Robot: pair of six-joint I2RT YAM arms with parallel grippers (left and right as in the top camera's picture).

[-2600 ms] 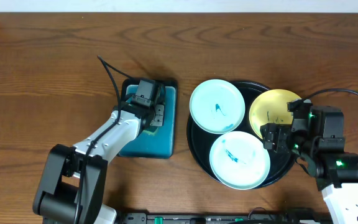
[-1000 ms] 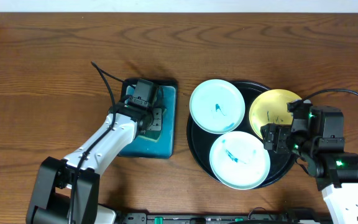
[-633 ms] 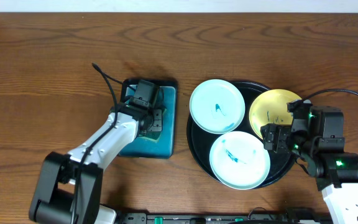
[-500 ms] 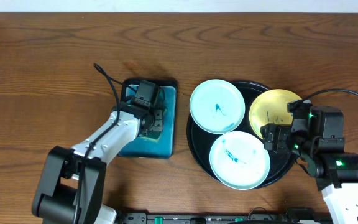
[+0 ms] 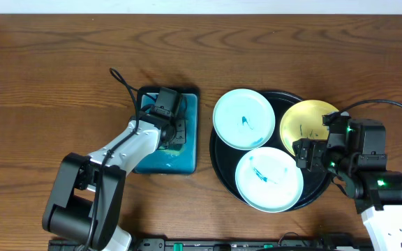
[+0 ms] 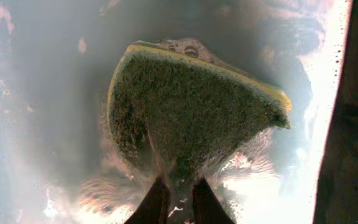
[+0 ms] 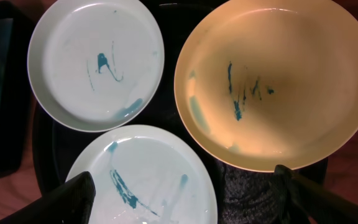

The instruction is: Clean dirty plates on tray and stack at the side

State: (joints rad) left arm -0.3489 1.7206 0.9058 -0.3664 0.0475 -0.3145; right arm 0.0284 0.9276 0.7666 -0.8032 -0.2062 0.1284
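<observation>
Three plates lie in the round black tray (image 5: 218, 157): a mint plate (image 5: 243, 118) at its left, a mint plate (image 5: 269, 179) at its front and a yellow plate (image 5: 306, 124) at its right. All three carry teal scribbles. In the right wrist view they are the mint plate (image 7: 97, 62), the front mint plate (image 7: 145, 180) and the yellow plate (image 7: 272, 81). My right gripper (image 5: 306, 155) (image 7: 185, 177) hangs open over the gap between the front and yellow plates. My left gripper (image 5: 169, 132) (image 6: 180, 199) is down in the teal tray, shut on a green and yellow sponge (image 6: 191, 118).
The teal rectangular tray (image 5: 187, 153) sits left of the black tray and holds soapy water, seen as foam (image 6: 272, 180) around the sponge. Bare wooden table (image 5: 47, 84) stretches to the left and behind. A black cable (image 5: 123, 84) loops above the left arm.
My left gripper has closed on the sponge in the teal tray, and the left arm has shifted slightly. The right arm and the plates have not moved.
</observation>
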